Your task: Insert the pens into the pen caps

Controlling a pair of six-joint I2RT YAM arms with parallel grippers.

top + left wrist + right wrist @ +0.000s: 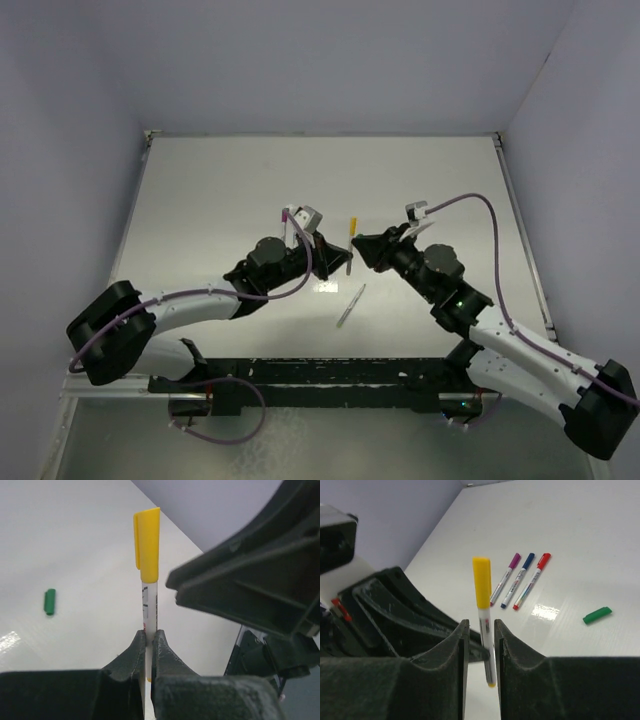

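Closest to my bases, a loose pen (350,305) lies on the tabletop (580,540) by itself (too thin in the overhead view to make out its tip). Above it my two tools meet. My left tool (149,636) is pinched tight on the pale barrel of a pen (149,600) and holds it roughly level, with a yellow cap (149,545) seated on the end that points away from my bases. My right tool (481,626) stands with its fingers a little apart, their tips just short of that same barrel, so it grips nothing. Farther off, a purple-capped pen (505,576), a blue-capped pen (519,580) and a red-capped pen (532,581) lie side by side. A green cap (597,615) lies on its side, apart from them.
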